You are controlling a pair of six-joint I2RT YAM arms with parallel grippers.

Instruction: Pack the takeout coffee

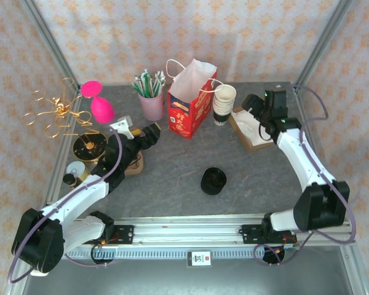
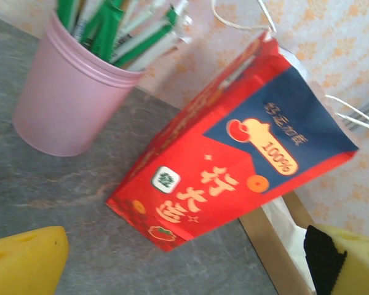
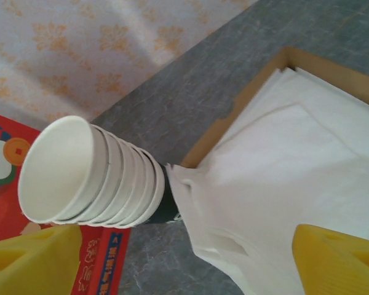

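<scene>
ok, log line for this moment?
left hand open, facing red paper bag | right hand open, near stack of white paper cups | nothing held

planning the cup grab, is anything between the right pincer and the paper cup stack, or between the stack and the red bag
Nothing visible blocks either. The right pincer faces the paper cup stack directly; white napkins lie beside it in a cardboard tray. The red paper bag stands next to the stack, top open.

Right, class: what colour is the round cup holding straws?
Pink; the round cup shows best in the left wrist view.
</scene>
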